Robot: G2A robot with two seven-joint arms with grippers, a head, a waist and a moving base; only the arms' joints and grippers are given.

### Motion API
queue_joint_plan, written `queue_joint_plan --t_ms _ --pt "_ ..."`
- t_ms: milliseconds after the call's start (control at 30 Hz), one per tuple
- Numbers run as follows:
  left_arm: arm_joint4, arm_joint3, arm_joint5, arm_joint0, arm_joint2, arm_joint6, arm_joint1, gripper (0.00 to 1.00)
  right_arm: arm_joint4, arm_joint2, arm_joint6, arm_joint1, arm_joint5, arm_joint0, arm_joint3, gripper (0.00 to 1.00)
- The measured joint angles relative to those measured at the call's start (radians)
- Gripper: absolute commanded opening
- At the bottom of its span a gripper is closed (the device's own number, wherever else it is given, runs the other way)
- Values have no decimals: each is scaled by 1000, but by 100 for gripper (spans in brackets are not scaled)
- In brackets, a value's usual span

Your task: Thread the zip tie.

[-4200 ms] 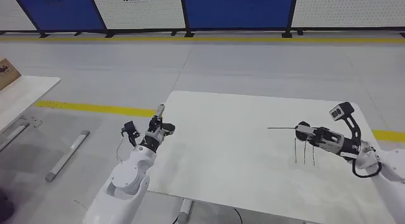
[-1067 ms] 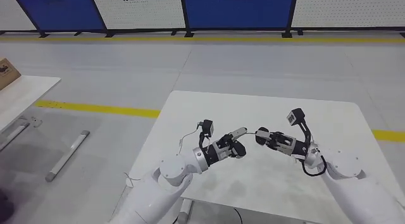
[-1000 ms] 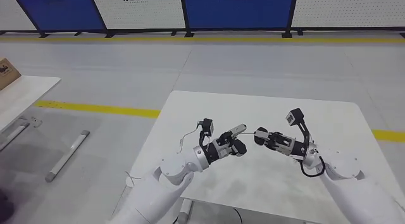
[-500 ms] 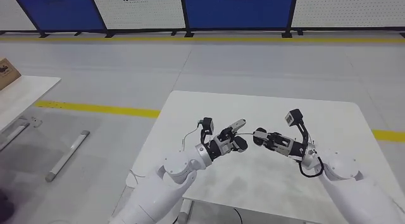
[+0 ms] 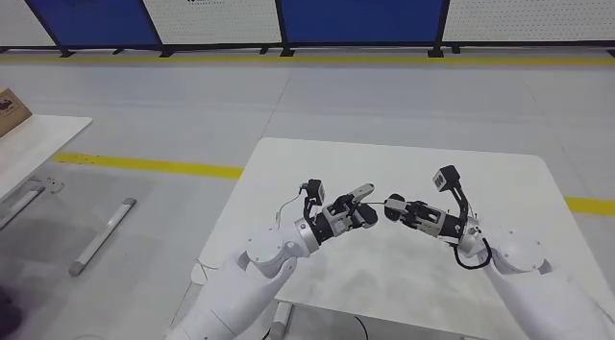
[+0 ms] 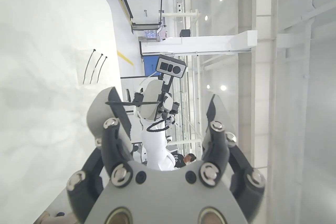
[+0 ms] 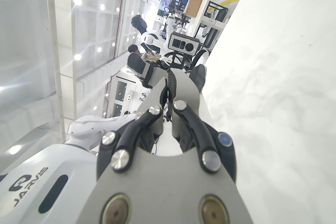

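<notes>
Thin black plastic zip tie (image 6: 123,103) is sticking out of the right gripper (image 7: 169,82), which is pinching it tight. Its free end is crossing one finger pad of the wide-open, empty left gripper (image 6: 163,94), above the white table (image 5: 404,282).

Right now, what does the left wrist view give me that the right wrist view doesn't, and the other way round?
Left wrist view: the left claw wide open, the free end of the held zip tie level with one of its fingers, and three spare zip ties lying on the table. Right wrist view: a close look at the strap pinched in the shut right claw, with the left arm's wrist camera beyond. Shared: the right claw gripping the held zip tie, and the white table.
</notes>
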Motion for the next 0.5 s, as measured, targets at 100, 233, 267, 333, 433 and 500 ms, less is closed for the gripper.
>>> queue_joint_plan --t_ms 100,233,267,333,433,500 --pt "-5 3 13 -4 3 1 -1 18 0 0 0 0 0 0 0 0" --pt "-10 6 18 -7 3 4 -1 13 0 0 0 0 0 0 0 0" --pt "-10 6 18 -8 2 4 -1 13 0 0 0 0 0 0 0 0" --pt "-10 6 17 -7 1 4 0 13 0 0 0 0 0 0 0 0" --pt "-5 5 13 -6 0 6 0 14 0 0 0 0 0 0 0 0" --pt "-3 3 11 -5 0 8 0 16 0 0 0 0 0 0 0 0"
